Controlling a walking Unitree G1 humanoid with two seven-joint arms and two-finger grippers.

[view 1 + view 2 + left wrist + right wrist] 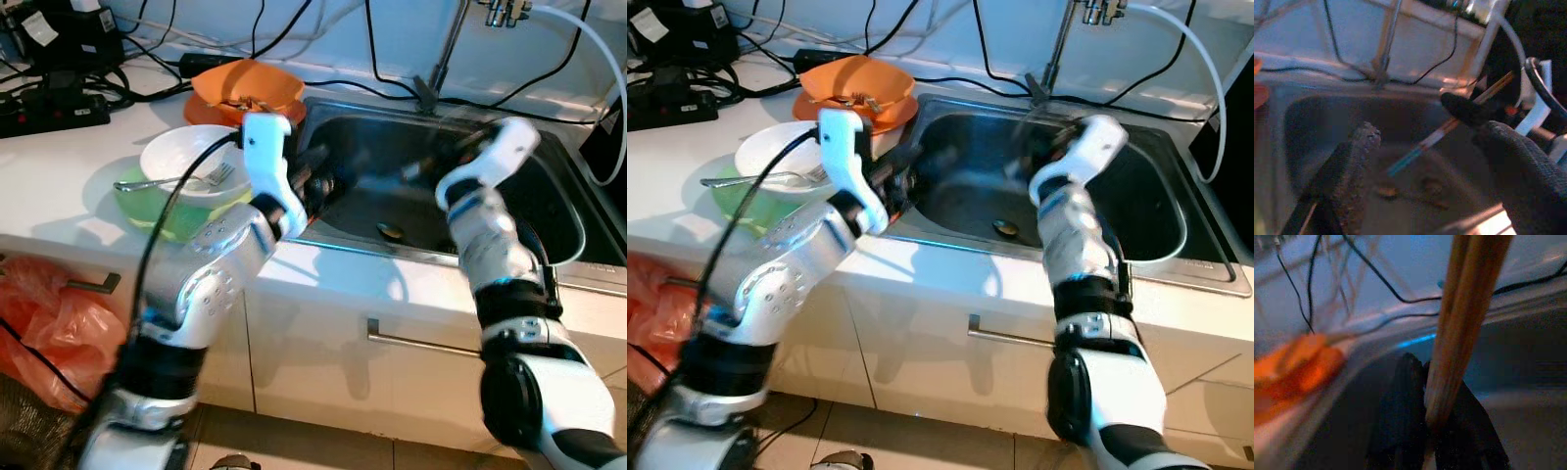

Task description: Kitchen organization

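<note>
A pair of wooden chopsticks (1464,323) with coloured tips (1415,152) is held over the steel sink (549,245). My right gripper (1427,421) is shut on them and reaches into the sink from the right (441,162). My left gripper (318,181) hangs over the sink's left rim, pointing into the basin. Its two black fingers (1359,147) stand apart, open, with the chopsticks just beyond them. A white bowl (186,157) with a fork (211,178) sits on a green plate (162,211) on the counter to the left. Behind it stand orange dishes (245,90).
A faucet (441,59) rises at the sink's back, and a white hose (593,49) curves down on the right. A power strip (54,108) and black cables lie at the counter's back left. An orange plastic bag (39,313) hangs below the counter beside the cabinet handle (421,343).
</note>
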